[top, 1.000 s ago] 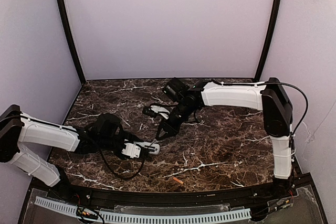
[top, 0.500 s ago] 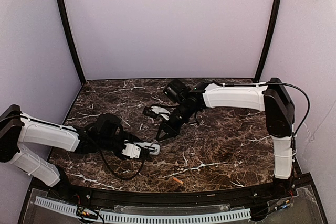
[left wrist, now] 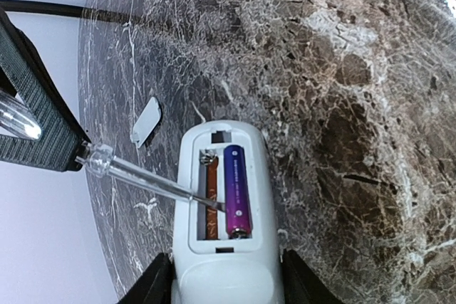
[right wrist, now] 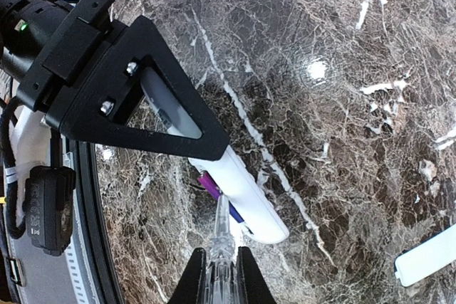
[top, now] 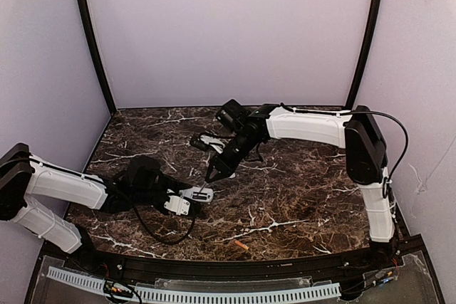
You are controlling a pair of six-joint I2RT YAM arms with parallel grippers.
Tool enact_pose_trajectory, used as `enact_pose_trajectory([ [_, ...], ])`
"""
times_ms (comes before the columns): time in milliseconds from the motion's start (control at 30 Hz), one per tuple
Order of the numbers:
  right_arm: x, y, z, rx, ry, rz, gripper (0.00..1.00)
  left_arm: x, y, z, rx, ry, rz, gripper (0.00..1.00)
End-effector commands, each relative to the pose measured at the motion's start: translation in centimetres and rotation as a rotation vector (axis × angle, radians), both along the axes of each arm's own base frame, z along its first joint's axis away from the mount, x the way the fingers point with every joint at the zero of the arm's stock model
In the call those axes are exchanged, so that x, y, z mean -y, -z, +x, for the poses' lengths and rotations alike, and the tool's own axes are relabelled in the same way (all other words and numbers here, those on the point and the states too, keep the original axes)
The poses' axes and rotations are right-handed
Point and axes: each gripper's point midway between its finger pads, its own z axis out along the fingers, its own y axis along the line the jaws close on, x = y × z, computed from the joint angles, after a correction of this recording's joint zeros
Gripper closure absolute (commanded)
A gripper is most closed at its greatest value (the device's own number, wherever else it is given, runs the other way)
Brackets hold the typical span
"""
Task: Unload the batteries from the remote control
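My left gripper (left wrist: 224,281) is shut on the white remote control (left wrist: 224,261), gripping it by its sides with the open battery bay facing up. One purple battery (left wrist: 236,190) lies in the right slot; the left slot shows only a brownish strip. My right gripper (right wrist: 221,279) is shut on a clear-handled tool (right wrist: 222,236), whose metal tip (left wrist: 214,204) rests in the bay against the purple battery. In the top view the two grippers meet at the remote control (top: 198,193), left of centre. An orange battery (top: 241,245) lies loose near the front edge.
A small flat white cover piece (left wrist: 147,122) lies on the dark marble table (top: 299,197) beyond the remote. A white piece (right wrist: 426,261) shows at the lower right of the right wrist view. Black frame posts stand at the back corners.
Both grippers have shifted a little to the left and away from the front edge, staying together. The tool still points into the remote's bay. Neither grip has changed.
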Motion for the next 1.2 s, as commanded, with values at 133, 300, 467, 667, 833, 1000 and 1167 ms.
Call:
enact_pose_trajectory([
  [133,-0.6,1.5,1.9,-0.051,0.074,-0.029,1.00,1.3,-3.7,1.5,0.169,0.014,-0.089,0.99],
  [300,-0.2,2.0,3.4,-0.067,0.147,-0.065,1.00,1.3,-3.7,1.7,0.185,0.013,-0.084,1.00],
  [467,0.0,2.3,4.1,-0.088,0.199,-0.093,1.00,1.2,-3.7,1.8,0.192,0.013,-0.080,1.00],
  [667,0.0,2.4,4.5,-0.109,0.229,-0.117,1.00,1.2,-3.8,1.7,0.197,0.015,-0.080,1.00],
  [833,0.1,2.4,4.7,-0.116,0.243,-0.129,1.00,1.2,-3.8,1.7,0.196,0.017,-0.079,1.00],
  [1000,0.5,2.3,5.0,-0.122,0.276,-0.154,1.00,1.2,-3.9,1.7,0.200,0.017,-0.077,1.00],
  [1167,1.1,2.6,5.1,-0.144,0.304,-0.191,1.00,1.2,-3.9,1.7,0.209,0.020,-0.069,1.00],
])
